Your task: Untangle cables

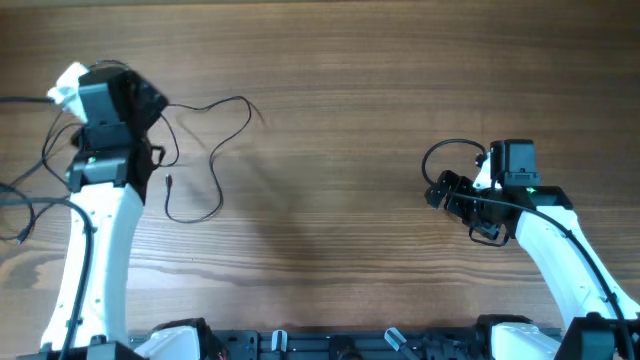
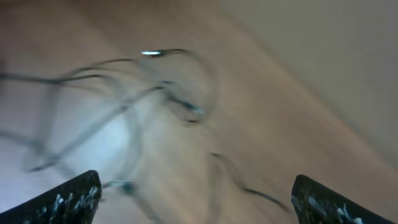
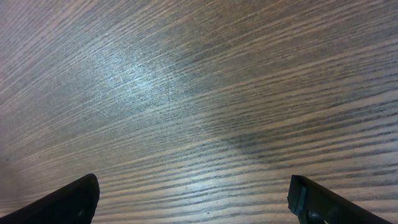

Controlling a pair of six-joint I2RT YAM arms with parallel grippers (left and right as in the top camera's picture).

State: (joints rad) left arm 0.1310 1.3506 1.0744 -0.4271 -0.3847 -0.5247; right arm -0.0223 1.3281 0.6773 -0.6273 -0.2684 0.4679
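Thin black cables (image 1: 216, 160) lie loose on the wooden table at the left, one looping from beside my left gripper (image 1: 138, 97) out to the right and back down to a small plug end (image 1: 168, 183). More cable strands (image 1: 22, 200) trail at the far left edge. The left wrist view is blurred; it shows cable loops (image 2: 168, 93) ahead of the left gripper (image 2: 196, 186), whose fingers are wide apart with nothing between them. My right gripper (image 1: 445, 190) is far to the right, away from the cables. In the right wrist view it (image 3: 193, 186) is open over bare wood.
The wooden table (image 1: 340, 120) fills the view. A thicker black cord (image 1: 440, 152) loops beside the right wrist camera. The arm bases (image 1: 330, 342) stand along the front edge.
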